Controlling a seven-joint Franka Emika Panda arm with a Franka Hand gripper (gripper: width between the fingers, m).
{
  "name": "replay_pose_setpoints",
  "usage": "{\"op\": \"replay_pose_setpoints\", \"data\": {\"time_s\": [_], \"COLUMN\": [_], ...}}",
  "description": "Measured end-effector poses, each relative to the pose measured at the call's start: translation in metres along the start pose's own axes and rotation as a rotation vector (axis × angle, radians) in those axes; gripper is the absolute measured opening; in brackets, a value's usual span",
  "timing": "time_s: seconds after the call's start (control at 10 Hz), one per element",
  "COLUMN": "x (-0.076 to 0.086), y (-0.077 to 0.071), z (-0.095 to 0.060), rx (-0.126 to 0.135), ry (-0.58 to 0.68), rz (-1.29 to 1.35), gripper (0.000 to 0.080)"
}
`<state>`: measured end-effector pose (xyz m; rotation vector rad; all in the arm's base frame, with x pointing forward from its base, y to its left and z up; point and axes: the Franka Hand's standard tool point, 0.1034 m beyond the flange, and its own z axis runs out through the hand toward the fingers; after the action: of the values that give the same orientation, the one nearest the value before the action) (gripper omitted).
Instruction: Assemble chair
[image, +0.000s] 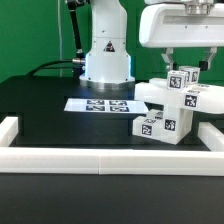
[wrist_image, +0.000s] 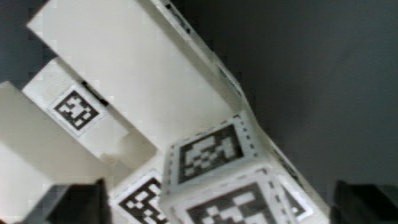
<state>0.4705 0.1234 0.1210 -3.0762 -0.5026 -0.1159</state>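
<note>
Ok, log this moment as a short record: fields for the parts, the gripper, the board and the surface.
parts: chunky white plastic chair pieces with black-and-white square tags, clustered at the exterior view's right
gripper: white two-finger gripper above the cluster, fingers straddling the topmost tagged block; contact cannot be told
board: flat white marker board lying in front of the arm's base
surface: black table edged by a low white border rail
</note>
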Motion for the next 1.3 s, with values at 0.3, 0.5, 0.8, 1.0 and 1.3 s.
{"op": "replay_pose_setpoints", "data": {"time_s": [0.3,0.5,0.8,1.0,1.3], "x": [-0.0001,-0.0001,0.0003,0.0011,0.0012], "y": [0.0001,0.0001,-0.0009,-0.0014,-0.0014], "z": [0.0001,0.0002,0.0005,0.0006,0.0007], "rx": [0.0,0.001,0.002,0.001,0.003], "ry": [0.0,0.0,0.001,0.005,0.005], "rz": [0.018,0.054,0.288,0.451,0.627], "gripper": [0.0285,0.0285,0.0285,0.0288,0.0288]}}
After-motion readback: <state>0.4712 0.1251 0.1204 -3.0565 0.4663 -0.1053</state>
